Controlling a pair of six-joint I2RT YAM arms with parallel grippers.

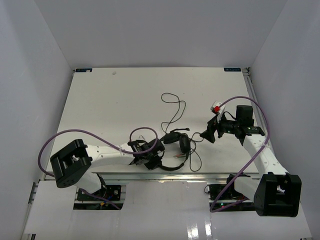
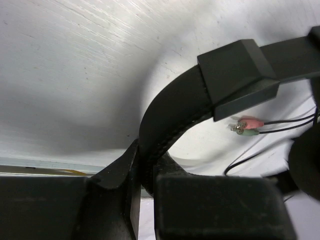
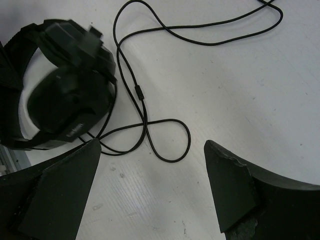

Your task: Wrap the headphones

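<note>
The black headphones point(image 1: 177, 147) lie near the table's front edge, between the arms. My left gripper point(image 1: 154, 161) is shut on the headband point(image 2: 170, 117). The small reddish plugs point(image 2: 246, 125) lie on the table beyond the band. The thin black cord point(image 1: 172, 107) runs in loops toward the middle of the table. My right gripper point(image 1: 209, 135) is open and empty, hovering just right of the headphones. In the right wrist view an earcup point(image 3: 65, 100) sits at the left, and a cord loop point(image 3: 167, 140) lies between and ahead of the open fingers.
Thick purple cables point(image 1: 65, 137) arc over both arms. A small white and red wrist camera sits on the right arm. The table's front edge point(image 1: 165, 177) runs just below the headphones. White walls enclose the table on three sides.
</note>
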